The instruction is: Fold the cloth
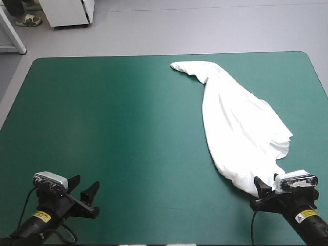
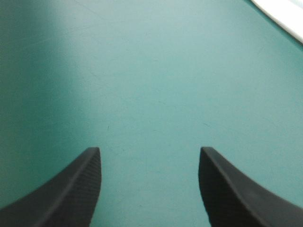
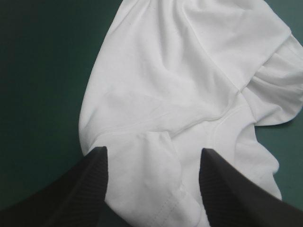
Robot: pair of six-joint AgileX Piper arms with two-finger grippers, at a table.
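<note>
The teal-green cover [image 1: 113, 133] lies flat and smooth, with grey floor [image 1: 205, 25] beyond its far edge. The T-shirt [image 1: 236, 128] occupies the right half as a long crumpled strip, narrow near the far edge and wider toward the near right corner. Its near end lies below the spread, unclamped fingers of the right gripper [image 3: 151, 156]. The left gripper [image 2: 149, 151] is at the near left corner, fingers apart over the cover, well apart from the T-shirt. A yellow label [image 1: 41, 216] on each arm carries unreadable print. A pale strip [image 2: 284, 16] ahead of the left gripper cannot be identified.
</note>
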